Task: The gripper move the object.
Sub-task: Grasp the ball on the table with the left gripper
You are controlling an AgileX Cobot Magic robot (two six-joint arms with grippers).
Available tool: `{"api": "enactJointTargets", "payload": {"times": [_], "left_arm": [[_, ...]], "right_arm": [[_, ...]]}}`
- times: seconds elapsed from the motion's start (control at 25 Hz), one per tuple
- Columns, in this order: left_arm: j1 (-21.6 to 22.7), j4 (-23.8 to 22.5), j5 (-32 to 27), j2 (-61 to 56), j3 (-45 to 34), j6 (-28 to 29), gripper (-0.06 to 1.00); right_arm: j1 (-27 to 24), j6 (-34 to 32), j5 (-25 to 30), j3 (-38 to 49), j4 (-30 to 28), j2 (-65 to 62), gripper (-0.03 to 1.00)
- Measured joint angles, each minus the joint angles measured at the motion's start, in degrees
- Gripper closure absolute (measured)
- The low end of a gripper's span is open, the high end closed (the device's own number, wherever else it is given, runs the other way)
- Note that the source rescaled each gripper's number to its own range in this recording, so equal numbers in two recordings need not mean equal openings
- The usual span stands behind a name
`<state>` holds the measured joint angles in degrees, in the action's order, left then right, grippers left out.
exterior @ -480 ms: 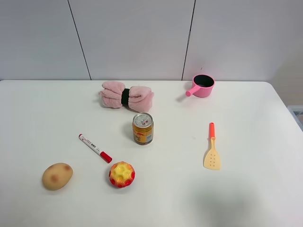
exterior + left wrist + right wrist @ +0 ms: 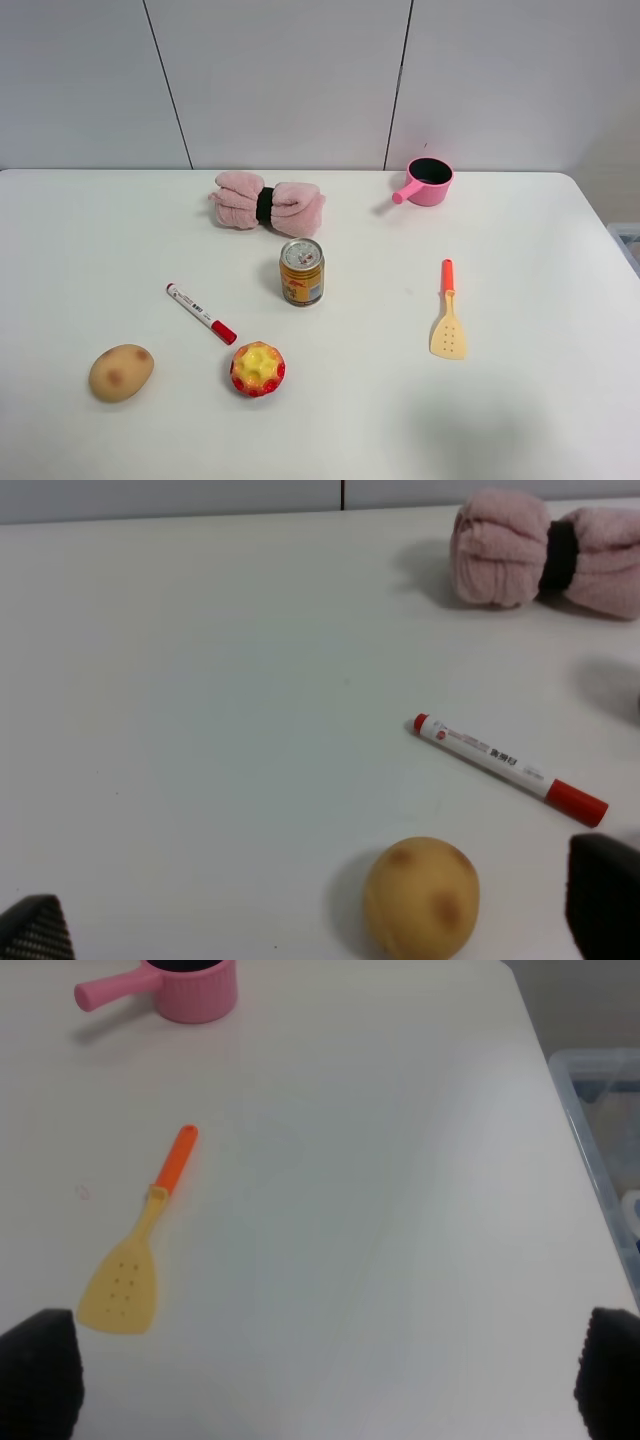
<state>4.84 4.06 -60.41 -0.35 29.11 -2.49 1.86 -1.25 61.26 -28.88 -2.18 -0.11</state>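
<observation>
Nothing has shifted since the earlier frame: every item on the table (image 2: 540, 400) lies where it did, and neither arm has come into the exterior high view.

The object (image 2: 258, 368), a bumpy red toy fruit with a yellow star top, sits at the near edge of the spread, apart from its neighbours. The tan potato (image 2: 121, 372) lies to its left, and the red cap of the marker (image 2: 201, 313) ends just beside it. The can (image 2: 302, 271) stands upright behind it. Farther back lie a rolled pink towel (image 2: 267, 203) and a small pink pot (image 2: 428, 181), with a yellow spatula (image 2: 448, 315) well off to the right. The items are laid out loosely, so the fruit can likely be reached from above without knocking anything.

The left gripper (image 2: 320, 918) looks over the potato and marker, its jaws spread wide with nothing between them. That probably suits a round thing about as wide as the can. The fruit does not show in the left wrist view. It may lie behind the dark fingertip beside the marker's cap, but that cannot be told. The right gripper (image 2: 325, 1370) hangs over bare table near the spatula, jaws likewise wide and empty, and seems parked out of the way.

The move has not yet begun; the left arm is the nearer one to make it.
</observation>
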Motion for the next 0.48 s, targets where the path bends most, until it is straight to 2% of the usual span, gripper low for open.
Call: {"api": "enactJointTargets", "payload": {"times": [0.48], "left_arm": [[0.00, 0.00, 0.00, 0.00, 0.00, 0.00, -0.06]], "right_arm": [[0.00, 0.00, 0.00, 0.00, 0.00, 0.00, -0.03]]}}
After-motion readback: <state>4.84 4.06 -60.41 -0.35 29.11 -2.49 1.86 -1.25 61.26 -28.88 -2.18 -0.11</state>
